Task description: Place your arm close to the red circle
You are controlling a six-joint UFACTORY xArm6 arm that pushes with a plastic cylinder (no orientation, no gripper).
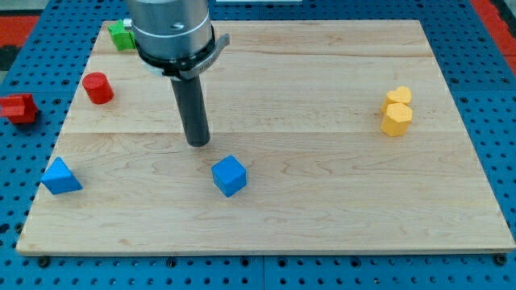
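The red circle (97, 87) is a short red cylinder near the left edge of the wooden board (322, 201), towards the view's top. My tip (197, 142) touches the board in the middle left, well to the right of and below the red circle. A blue cube (229, 176) lies just below and right of my tip, apart from it.
A blue triangle (60, 176) lies at the board's left edge. A green block (122, 35) sits at the top left, partly behind the arm. Two yellow blocks (397, 111) touch each other at the right. A red block (18, 108) lies off the board at the left.
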